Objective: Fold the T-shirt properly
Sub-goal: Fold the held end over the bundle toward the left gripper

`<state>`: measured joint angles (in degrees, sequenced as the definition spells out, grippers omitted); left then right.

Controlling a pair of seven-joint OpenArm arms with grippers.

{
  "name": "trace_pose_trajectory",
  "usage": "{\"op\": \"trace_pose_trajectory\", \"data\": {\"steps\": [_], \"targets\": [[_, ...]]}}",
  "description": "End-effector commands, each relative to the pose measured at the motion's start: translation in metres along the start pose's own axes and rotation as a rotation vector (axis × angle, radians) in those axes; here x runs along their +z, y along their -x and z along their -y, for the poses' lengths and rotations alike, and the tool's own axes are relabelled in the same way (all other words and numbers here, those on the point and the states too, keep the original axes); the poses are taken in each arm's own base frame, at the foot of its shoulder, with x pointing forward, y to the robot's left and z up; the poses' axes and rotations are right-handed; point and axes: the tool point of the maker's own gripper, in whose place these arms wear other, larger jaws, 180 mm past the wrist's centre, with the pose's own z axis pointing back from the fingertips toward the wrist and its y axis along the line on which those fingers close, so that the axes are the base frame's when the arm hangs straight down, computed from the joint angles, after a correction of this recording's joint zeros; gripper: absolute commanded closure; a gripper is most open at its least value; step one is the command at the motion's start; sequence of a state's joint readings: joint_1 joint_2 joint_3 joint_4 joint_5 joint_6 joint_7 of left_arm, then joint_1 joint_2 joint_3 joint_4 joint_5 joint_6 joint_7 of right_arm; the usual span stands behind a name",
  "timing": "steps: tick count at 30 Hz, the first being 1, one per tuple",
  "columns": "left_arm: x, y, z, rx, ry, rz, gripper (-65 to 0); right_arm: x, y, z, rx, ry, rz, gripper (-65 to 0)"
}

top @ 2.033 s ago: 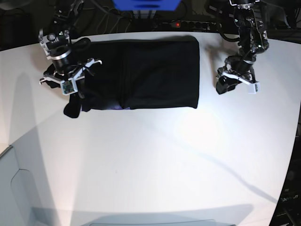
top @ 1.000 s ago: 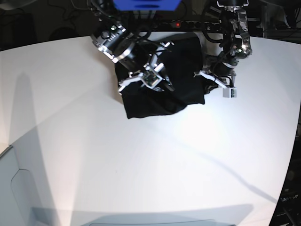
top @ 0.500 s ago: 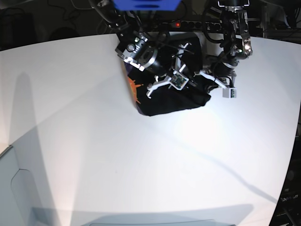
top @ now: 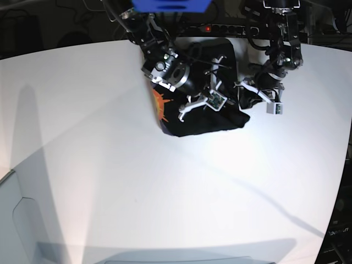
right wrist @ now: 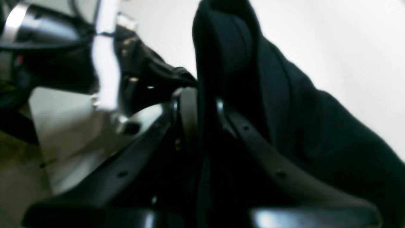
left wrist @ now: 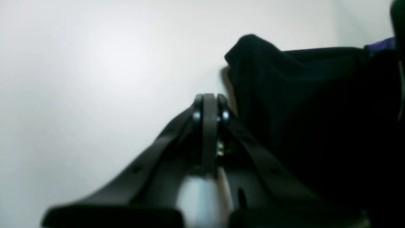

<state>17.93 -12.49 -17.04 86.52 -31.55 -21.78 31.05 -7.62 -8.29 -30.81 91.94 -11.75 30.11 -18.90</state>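
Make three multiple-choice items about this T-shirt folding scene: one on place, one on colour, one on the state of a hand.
1. Where on the table does the T-shirt lie?
A. far edge, near the arm bases
B. near edge
C. middle

2. What colour is the print showing on the T-shirt's edge?
A. green
B. orange
C. white

3. What is the right hand doing?
A. hanging open above bare table
B. shut on nothing
C. shut on the T-shirt

Answers: 1 A, the base view shows the cloth bunched at the far side. 2 B, an orange patch shows there. 3 C, the right wrist view shows black cloth pinched between its fingers.
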Motion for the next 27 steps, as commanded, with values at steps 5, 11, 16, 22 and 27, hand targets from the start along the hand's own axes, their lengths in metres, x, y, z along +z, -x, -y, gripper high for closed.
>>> {"op": "trace_pose_trajectory", "data": {"steps": [5, 11, 16, 22, 27], "targets": [[0.013, -0.012, -0.021, -0.011, -0.068, 0.02, 0.0, -0.006, -0.01, 0.002, -0.007, -0.004, 0.037, 0.0], [0.036, -0.034, -0.037, -0.031, -0.129, 0.089, 0.0, -0.008, -0.005, -0.002, -0.015, -0.016, 0.027, -18.3], [0.051, -0.037, -0.057, -0.008, -0.183, 0.111, 0.0, -0.005, -0.015, 0.0, -0.002, -0.01, 0.054, -35.7], [0.065, -0.044, -0.077, 0.008, -0.242, 0.141, 0.0, 0.019, -0.047, 0.011, 0.006, 0.058, 0.142, -40.3], [0.076, -0.05, -0.091, 0.019, -0.283, 0.165, 0.0, 0.047, -0.056, 0.029, -0.017, 0.149, 0.18, -40.3]]}}
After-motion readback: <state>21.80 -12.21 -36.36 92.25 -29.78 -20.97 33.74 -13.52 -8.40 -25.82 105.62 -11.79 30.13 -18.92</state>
